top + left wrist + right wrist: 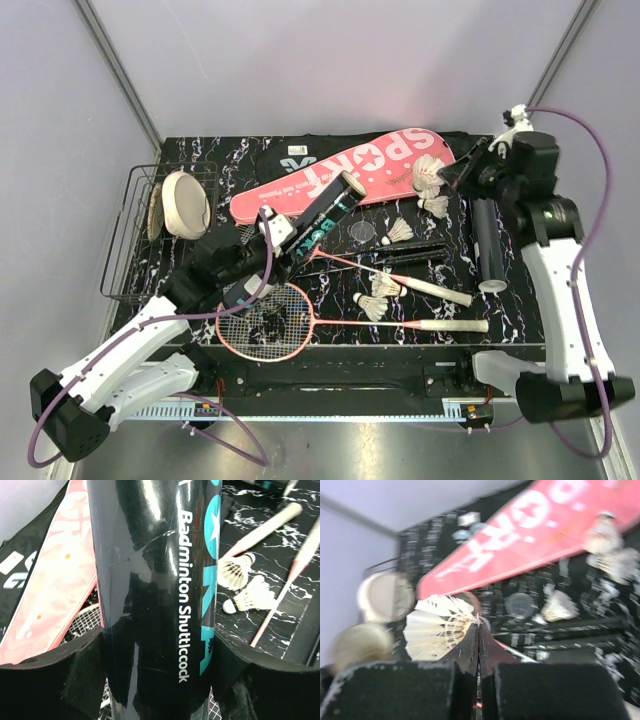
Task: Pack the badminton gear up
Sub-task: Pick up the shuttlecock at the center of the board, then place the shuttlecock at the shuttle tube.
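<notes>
My left gripper (285, 240) (160, 652) is shut on the dark tube (330, 205) (150, 580) printed "Badminton Shuttlecock" and holds it tilted above the table's middle. At the back right, my right gripper (452, 174) (479, 626) is shut, its tips pinching the feather edge of a white shuttlecock (428, 172) (432, 627). The pink "SPORT" case (350, 175) (530, 525) lies on the black bag (295, 155). Two pink rackets (268, 320) (425, 288) lie at the front. Loose shuttlecocks (398, 232) (385, 285) (372, 305) rest among them, and another (435, 205) lies near the right gripper.
A black wire basket (125, 250) with a cream disc (185, 203) (385, 597) stands at the left edge. A grey cylinder (488, 245) lies along the right side. A clear round lid (363, 232) and a black bar (410, 253) lie mid-table.
</notes>
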`<state>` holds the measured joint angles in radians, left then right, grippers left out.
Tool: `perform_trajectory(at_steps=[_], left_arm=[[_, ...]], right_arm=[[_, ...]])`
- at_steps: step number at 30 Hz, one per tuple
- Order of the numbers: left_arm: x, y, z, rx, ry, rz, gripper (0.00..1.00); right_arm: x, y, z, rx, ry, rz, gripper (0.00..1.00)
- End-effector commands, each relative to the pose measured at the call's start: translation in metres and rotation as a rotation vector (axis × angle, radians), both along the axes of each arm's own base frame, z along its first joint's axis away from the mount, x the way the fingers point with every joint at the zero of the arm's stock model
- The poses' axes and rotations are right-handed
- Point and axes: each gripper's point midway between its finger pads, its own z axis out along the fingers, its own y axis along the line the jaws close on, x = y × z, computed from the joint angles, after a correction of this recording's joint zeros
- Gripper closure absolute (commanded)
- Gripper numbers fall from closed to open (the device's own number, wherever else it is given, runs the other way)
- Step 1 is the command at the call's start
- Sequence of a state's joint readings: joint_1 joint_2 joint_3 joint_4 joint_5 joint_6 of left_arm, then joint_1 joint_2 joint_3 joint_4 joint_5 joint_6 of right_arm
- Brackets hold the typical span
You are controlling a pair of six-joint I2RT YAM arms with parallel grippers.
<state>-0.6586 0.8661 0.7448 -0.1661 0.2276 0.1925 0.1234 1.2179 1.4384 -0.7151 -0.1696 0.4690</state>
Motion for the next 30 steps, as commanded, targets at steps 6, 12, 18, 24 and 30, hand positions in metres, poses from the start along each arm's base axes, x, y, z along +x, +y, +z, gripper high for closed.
perform_trajectory(at_steps=[6, 12, 18, 24, 30], left_arm=[[-0.027, -0.025, 0.039, -0.081, -0.199, -0.239, 1.00], [-0.032, -0.028, 0.040, -0.084, -0.206, -0.271, 1.00], [-0.032, -0.029, 0.040, -0.085, -0.203, -0.275, 1.00], [-0.033, -0.028, 0.040, -0.081, -0.207, -0.270, 1.00], [-0.030, -0.027, 0.042, -0.079, -0.218, -0.257, 1.00]], right_arm=[[-0.068, 0.075, 0.086, 0.454, -0.079, 0.576, 1.00], [-0.075, 0.085, 0.090, 0.556, -0.074, 0.660, 1.00], [-0.081, 0.100, 0.086, 0.601, -0.054, 0.712, 1.00], [-0.082, 0.099, 0.096, 0.594, -0.082, 0.708, 1.00], [-0.087, 0.099, 0.092, 0.595, -0.059, 0.710, 1.00]])
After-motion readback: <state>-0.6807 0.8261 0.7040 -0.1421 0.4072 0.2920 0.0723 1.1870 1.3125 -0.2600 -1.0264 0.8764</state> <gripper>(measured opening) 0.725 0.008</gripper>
